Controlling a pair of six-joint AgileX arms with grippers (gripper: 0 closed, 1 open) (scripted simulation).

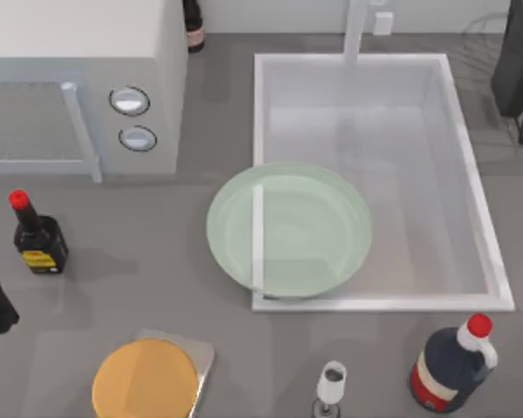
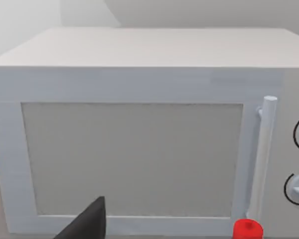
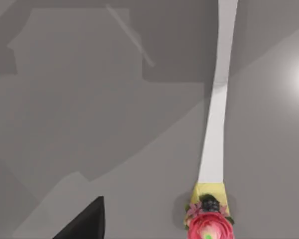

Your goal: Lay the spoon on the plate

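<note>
**Spoon waiting on the worktop, plate not yet reached**

In the right wrist view, a dark tip of the right hand [image 3: 87, 224] is being shown low over the grey worktop [image 3: 89, 124]. Whether this hand is open or closed cannot be told. Nothing is being gripped, as far as can be judged.

Just beside that tip, the spoon [image 3: 213, 149] is lying flat on the worktop. Its red-pink flower ornament [image 3: 209, 228] is nearest the camera and its thin pale handle is running away from it. The spoon's bowl is not being picked out with any certainty.

The spoon is being judged light, stiff and rather slippery, with little thickness to pinch against the surface. The handle is being judged the best place to hold it, a little way from the ornament, with the grip set across its narrow width. The ornament itself looks delicate and is best left alone.

Farther off, in the top view, the plate [image 1: 235, 261] is resting across the left rim of the sink [image 1: 471, 174]. The plate is being left bare, so the task is at its first step. A light release will be called for, since the plate looks smooth.

The left hand [image 2: 89, 224] is being kept parked at the table's left, facing the microwave [image 2: 139, 149]; its state cannot be told either.
</note>
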